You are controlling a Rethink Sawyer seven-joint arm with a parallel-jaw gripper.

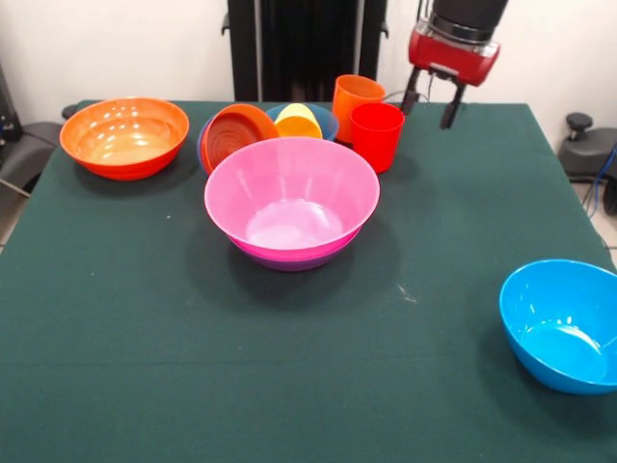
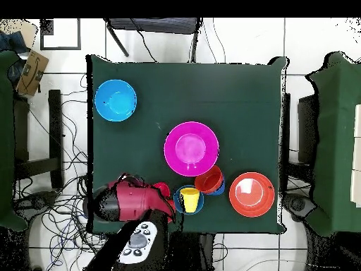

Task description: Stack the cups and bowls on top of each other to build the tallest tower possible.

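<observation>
Hovering above the far right part of the green table (image 1: 116, 318), the gripper (image 1: 431, 104) hangs empty, its two dark fingers (image 1: 450, 108) spread apart with nothing between them. It sits just right of the cup cluster, clear of the cloth.

No real tower yet. The large pink bowl (image 1: 291, 198) sits mid-table, nested in a purple bowl (image 1: 289, 260) whose rim just peeks out underneath; that pair looks like the base. The large orange bowl (image 1: 124, 135) stands alone near the far left corner. The bright blue bowl (image 1: 564, 323) is at the near right edge, well apart from the rest.

Behind the pink bowl, toward the far edge: a small orange bowl (image 1: 237, 133) tilted on its side, a yellow cup (image 1: 298, 120) lying in a small blue bowl (image 1: 324, 120), then the orange cup (image 1: 355, 96) and red cup (image 1: 376, 135) upright, touching or nearly so.

Handling, as a guess: all glossy rigid plastic, light, likely slippery, won't crush but will skid or tip if nudged. The cups are narrow enough to pinch over one rim wall, one finger in and one out. The red cup is nearest the gripper; the tight spacing risks knocking the orange cup. Bowls are too wide to span, so take them by the rim.
</observation>
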